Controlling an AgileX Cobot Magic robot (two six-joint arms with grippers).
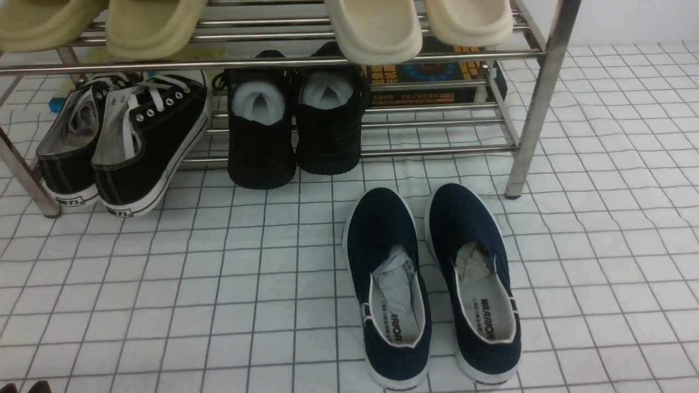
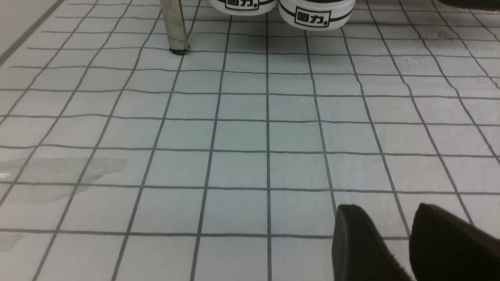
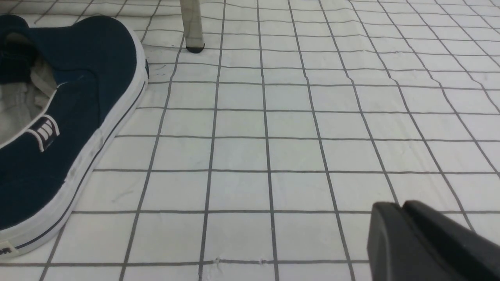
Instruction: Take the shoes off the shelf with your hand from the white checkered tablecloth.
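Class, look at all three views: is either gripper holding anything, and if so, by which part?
Nothing is held: the left gripper and right gripper are both empty.

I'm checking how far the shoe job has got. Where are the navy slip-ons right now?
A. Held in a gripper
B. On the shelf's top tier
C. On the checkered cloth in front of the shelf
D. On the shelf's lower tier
C: the front view shows both navy slip-ons lying side by side on the checkered cloth, in front of the shelf, with no gripper touching them.
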